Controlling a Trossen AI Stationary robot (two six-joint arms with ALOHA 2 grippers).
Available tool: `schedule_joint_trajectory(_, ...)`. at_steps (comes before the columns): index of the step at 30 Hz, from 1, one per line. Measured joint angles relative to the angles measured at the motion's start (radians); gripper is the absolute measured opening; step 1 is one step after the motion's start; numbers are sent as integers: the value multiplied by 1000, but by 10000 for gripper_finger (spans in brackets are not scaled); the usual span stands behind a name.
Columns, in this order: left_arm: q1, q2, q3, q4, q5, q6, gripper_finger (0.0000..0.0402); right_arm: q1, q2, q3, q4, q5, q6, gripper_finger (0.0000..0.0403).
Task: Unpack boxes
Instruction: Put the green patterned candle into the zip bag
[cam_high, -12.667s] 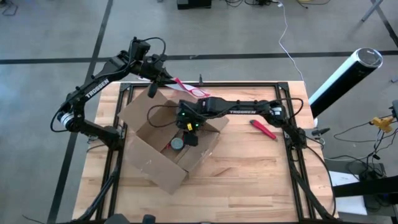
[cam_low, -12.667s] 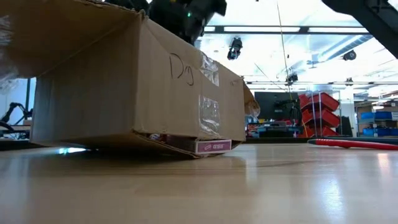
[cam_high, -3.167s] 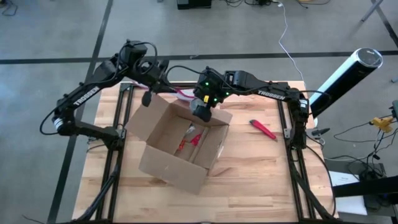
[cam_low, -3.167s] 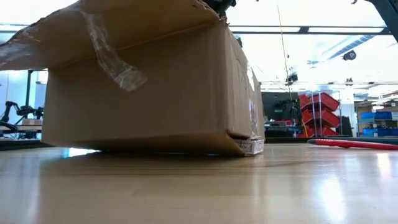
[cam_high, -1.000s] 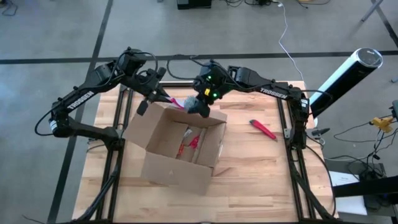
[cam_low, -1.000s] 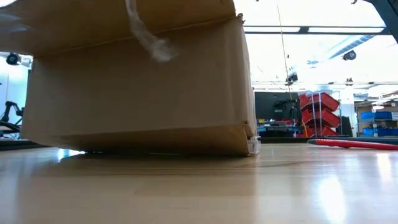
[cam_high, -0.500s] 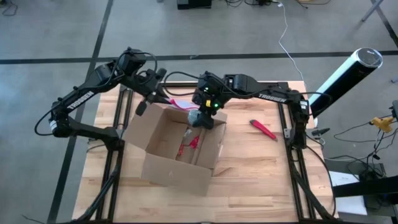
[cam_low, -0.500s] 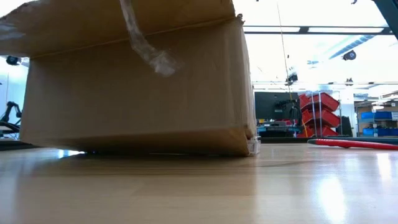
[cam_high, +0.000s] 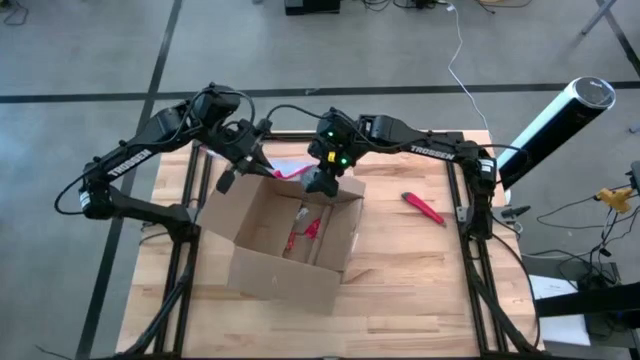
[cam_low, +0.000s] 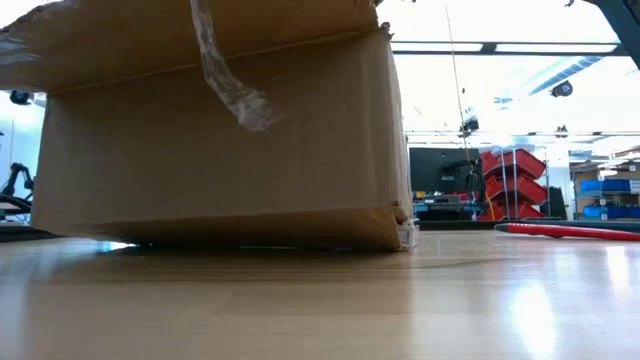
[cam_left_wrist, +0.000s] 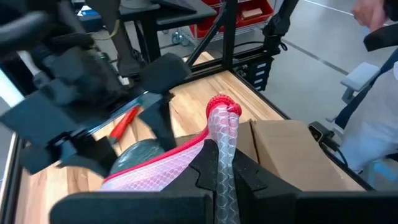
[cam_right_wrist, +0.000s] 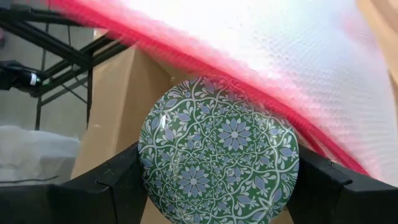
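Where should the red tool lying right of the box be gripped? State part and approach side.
Grip the red tool across its slim middle, straight down from above. It lies flat on the table, long and narrow, apart from the box, so fingers should fit either side.

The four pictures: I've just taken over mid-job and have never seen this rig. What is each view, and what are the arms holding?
The high view looks straight down: two dark robot arms, the left arm and the right arm, work over a wooden table. On it stands an open brown cardboard box with some red items inside, and beside it lies a red tool. The low view sits at table height, so the box's side fills it. Each wrist view looks out past that arm's own jaws. The left arm's jaws are shut on a pink-edged pouch above the box's far edge. The right arm's jaws grip a green patterned disc right at that pouch.
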Motion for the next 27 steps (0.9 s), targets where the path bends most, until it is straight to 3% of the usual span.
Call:
schedule_joint_trajectory(13,-4,0,0,-8,7,-15,0,-29,0,3,2,-1,0,272)
schedule_joint_trajectory(27,-16,5,0,-8,25,-15,0,-51,-2,3,129,-9,41,272)
